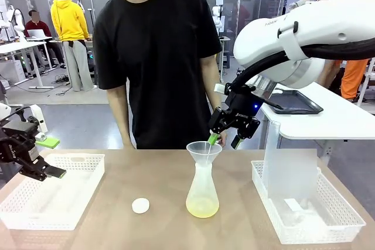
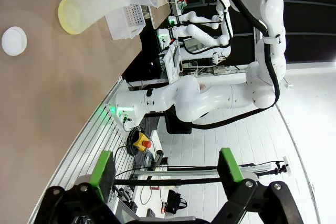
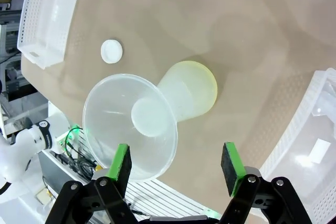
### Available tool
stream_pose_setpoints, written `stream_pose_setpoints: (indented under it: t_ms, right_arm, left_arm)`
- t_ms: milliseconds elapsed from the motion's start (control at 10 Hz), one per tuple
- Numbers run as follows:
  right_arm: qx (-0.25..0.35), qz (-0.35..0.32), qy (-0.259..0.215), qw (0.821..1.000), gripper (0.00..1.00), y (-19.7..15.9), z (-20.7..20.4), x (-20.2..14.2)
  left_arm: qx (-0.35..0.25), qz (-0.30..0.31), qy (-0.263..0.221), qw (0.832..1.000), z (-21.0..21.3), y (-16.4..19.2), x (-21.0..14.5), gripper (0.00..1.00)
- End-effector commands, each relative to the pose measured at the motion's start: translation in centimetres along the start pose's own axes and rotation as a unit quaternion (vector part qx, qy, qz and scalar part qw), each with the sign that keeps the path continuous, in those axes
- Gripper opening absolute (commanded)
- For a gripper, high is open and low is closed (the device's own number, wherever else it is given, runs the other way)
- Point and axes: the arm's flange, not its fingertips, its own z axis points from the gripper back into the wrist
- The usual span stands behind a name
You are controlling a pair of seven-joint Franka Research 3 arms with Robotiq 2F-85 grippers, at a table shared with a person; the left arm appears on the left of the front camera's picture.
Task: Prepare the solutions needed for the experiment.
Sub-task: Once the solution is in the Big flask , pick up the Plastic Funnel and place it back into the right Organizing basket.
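Note:
A translucent whitish conical flask (image 1: 202,185) stands mid-table with a clear funnel (image 1: 204,149) in its neck. A small amount of pale yellow solution (image 1: 202,206) lies at its bottom. My right gripper (image 1: 226,139) hangs open just above and behind the funnel's right rim, holding nothing. From the right wrist I look down on the funnel (image 3: 131,124) and flask (image 3: 190,94), with the funnel's rim close by one of my fingers (image 3: 121,164). My left gripper (image 1: 53,157) is open over the left basket, far from the flask (image 2: 94,10).
A white round cap (image 1: 140,205) lies left of the flask. White mesh baskets stand at the left (image 1: 82,159) and right (image 1: 310,226); the right one holds a tall clear container (image 1: 290,171). A person in a black T-shirt (image 1: 158,57) stands at the far edge.

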Motion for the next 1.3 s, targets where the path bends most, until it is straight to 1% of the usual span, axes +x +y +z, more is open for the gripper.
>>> stream_pose_setpoints:
  t_ms: [0, 100, 200, 1000, 1200]
  right_arm:
    - [-0.015, 0.0, 0.013, 1.0, 0.84, 0.0, -0.4, 1.1]
    - [-0.01, -0.002, 0.018, 1.0, 0.81, 0.1, -0.7, 1.3]
    - [-0.009, -0.007, 0.02, 1.0, 0.73, 0.0, -0.9, 1.4]
    - [-0.003, -0.061, 0.019, 0.998, 0.0, -0.1, -1.3, 1.6]
    - [-0.002, -0.067, 0.017, 0.998, 0.0, -0.1, -1.3, 1.5]
  left_arm:
    - [-0.01, -0.004, -0.002, 1.0, -0.1, -0.2, -0.1, 1.0]
    - [-0.01, -0.004, -0.002, 1.0, -0.1, -0.2, -0.1, 1.0]
    - [-0.01, -0.004, -0.002, 1.0, -0.1, -0.2, -0.1, 1.0]
    - [-0.01, -0.004, -0.002, 1.0, -0.1, -0.2, -0.1, 1.0]
    - [-0.01, -0.004, -0.002, 1.0, -0.1, -0.2, -0.1, 1.0]
